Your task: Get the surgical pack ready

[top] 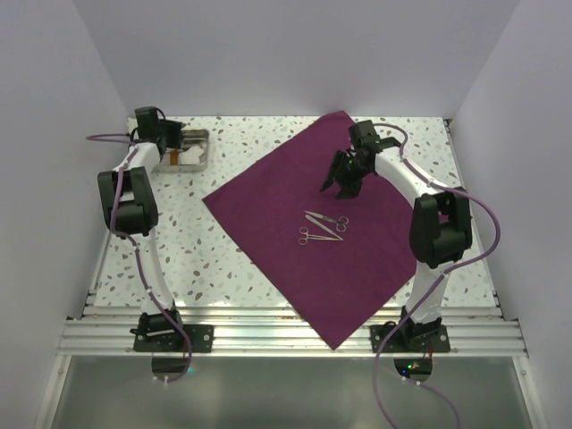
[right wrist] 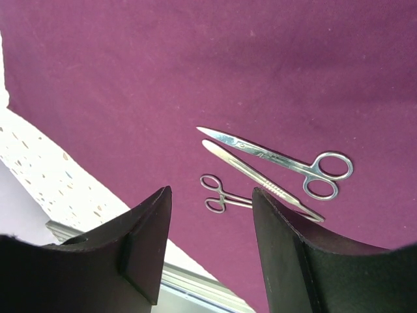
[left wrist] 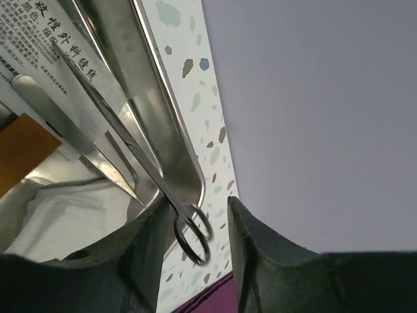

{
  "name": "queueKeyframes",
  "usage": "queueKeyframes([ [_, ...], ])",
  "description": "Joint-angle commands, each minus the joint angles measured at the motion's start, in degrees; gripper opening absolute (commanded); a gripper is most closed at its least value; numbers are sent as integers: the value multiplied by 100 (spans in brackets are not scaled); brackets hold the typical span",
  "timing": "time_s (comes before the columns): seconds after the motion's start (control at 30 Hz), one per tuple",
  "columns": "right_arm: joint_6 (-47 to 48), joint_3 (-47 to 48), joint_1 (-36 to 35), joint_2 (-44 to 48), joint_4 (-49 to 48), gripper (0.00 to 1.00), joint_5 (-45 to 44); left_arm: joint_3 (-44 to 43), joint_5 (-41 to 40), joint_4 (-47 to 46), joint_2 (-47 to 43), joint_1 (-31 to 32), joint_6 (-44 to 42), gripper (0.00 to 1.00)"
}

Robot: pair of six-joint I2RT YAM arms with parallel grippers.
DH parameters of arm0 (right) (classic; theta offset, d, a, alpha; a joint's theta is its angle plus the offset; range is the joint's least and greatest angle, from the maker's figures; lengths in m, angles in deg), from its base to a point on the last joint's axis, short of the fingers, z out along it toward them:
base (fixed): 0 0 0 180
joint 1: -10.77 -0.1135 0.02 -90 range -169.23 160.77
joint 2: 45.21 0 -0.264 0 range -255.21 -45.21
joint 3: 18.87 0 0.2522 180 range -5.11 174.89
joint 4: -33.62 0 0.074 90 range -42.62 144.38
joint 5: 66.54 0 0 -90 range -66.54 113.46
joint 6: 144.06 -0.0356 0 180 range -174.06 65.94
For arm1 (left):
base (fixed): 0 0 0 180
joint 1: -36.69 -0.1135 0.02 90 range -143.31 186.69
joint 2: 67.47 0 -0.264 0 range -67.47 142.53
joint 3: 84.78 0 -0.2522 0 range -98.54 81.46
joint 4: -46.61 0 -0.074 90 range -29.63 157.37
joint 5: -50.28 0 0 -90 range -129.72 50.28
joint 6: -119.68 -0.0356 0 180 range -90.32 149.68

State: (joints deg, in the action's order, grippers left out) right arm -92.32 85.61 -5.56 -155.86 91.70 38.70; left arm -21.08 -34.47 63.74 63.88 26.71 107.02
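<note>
The surgical pack is a deep purple cloth (top: 357, 259) spread flat as a square sheet, with one corner over the table's near edge. On it lie scissors (right wrist: 280, 160), a slim metal handle (right wrist: 260, 179) and small ring-handled forceps (right wrist: 221, 195). My right gripper (right wrist: 212, 195) hovers open above the cloth (right wrist: 195, 65), a little beyond these instruments (top: 323, 228). My left gripper (left wrist: 195, 225) is at the steel tray (left wrist: 163, 111) at the back left. Its jaws stand apart around the ring handles of another pair of scissors (left wrist: 193, 231), which rests across the tray's rim.
The tray (top: 204, 136) also holds a printed packet (left wrist: 58, 32), white gauze (left wrist: 58, 215), an orange piece (left wrist: 19, 150) and a pointed metal instrument (left wrist: 85, 137). White walls stand close behind and beside the speckled table (top: 179, 241).
</note>
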Motion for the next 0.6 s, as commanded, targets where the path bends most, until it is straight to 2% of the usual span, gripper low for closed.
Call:
queueKeyframes([
  [0.0, 117, -18, 25, 52, 16, 57, 163, 136, -104, 172, -267, 13, -44, 47],
  [0.2, 117, -387, 25, 342, -54, 56, 163, 700, 36, -65, -716, -4, -210, 51],
  [0.4, 556, -423, 17, 501, 174, 57, -145, 1016, 511, -109, -1234, 5, -869, 54],
  [0.57, 1891, 7, -106, 79, 1122, 57, -117, 1166, 881, 417, -1954, 311, -2326, 54],
])
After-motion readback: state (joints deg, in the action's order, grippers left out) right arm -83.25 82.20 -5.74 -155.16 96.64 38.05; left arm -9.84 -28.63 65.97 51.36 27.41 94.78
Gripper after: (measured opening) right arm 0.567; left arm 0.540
